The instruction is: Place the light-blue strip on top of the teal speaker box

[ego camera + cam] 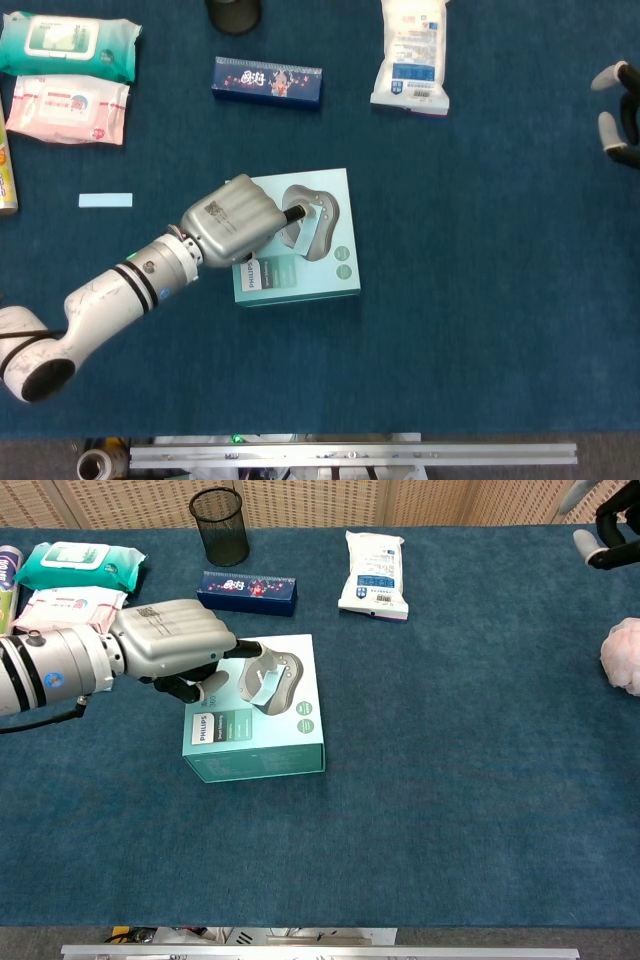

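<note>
The teal speaker box (300, 272) (255, 742) lies at mid-table. A light-blue strip (300, 228) (262, 687) rests on its lid, over the printed speaker picture. My left hand (230, 222) (170, 640) reaches over the box's left half, and its outstretched fingertips (271, 662) touch the strip. The strip is not pinched. A second light-blue strip (105, 200) lies flat on the cloth to the left. My right hand (619, 110) (601, 530) hovers at the far right edge, fingers apart and holding nothing.
Along the back are a black mesh cup (220, 525), a dark blue box (267, 81), a white pouch (411, 55) and two wipe packs (65, 45) (68, 108). A pink fluffy item (624, 656) sits at the right edge.
</note>
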Action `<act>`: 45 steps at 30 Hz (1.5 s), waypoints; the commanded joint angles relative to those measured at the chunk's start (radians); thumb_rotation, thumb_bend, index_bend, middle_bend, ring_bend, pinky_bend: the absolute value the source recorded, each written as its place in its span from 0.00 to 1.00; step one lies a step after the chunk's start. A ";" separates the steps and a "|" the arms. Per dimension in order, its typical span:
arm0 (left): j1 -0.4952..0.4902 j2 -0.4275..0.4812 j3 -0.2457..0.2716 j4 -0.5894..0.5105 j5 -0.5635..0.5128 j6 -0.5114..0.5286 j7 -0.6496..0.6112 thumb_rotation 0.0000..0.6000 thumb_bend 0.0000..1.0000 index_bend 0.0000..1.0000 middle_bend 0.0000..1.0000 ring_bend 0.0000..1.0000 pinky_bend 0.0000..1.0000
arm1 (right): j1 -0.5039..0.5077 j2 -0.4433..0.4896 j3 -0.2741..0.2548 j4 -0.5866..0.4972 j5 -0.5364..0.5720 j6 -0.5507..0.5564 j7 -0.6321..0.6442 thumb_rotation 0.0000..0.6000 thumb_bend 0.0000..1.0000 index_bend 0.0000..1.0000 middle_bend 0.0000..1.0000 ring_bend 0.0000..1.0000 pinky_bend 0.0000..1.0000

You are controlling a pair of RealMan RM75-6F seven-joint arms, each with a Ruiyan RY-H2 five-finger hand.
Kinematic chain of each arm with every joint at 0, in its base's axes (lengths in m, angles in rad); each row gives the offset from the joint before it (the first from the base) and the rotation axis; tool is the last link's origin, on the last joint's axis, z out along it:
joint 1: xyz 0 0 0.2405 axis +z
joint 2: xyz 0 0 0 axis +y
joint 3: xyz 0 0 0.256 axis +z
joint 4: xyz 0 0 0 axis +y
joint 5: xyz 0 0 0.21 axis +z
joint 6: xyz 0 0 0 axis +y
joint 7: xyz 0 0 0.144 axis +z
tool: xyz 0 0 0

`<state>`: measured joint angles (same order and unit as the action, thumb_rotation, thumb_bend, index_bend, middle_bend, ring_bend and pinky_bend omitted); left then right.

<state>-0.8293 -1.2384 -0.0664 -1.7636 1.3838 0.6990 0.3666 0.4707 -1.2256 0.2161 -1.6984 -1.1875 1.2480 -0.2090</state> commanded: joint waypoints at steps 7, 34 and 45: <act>-0.019 -0.012 0.019 0.007 -0.055 -0.007 0.053 1.00 0.74 0.18 1.00 1.00 0.94 | -0.007 0.003 0.001 0.006 -0.004 -0.003 0.012 1.00 0.41 0.41 0.86 0.98 1.00; -0.056 -0.020 0.035 0.004 -0.126 0.017 0.082 1.00 0.74 0.18 1.00 1.00 0.94 | -0.023 0.005 0.003 0.024 -0.010 -0.015 0.043 1.00 0.41 0.41 0.86 0.98 1.00; -0.052 -0.009 0.036 -0.028 -0.122 0.058 0.076 1.00 0.74 0.18 1.00 1.00 0.94 | -0.028 0.004 0.002 0.031 -0.013 -0.020 0.054 1.00 0.41 0.41 0.86 0.99 1.00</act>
<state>-0.8815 -1.2485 -0.0312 -1.7895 1.2601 0.7558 0.4438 0.4433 -1.2216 0.2184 -1.6673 -1.2012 1.2287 -0.1548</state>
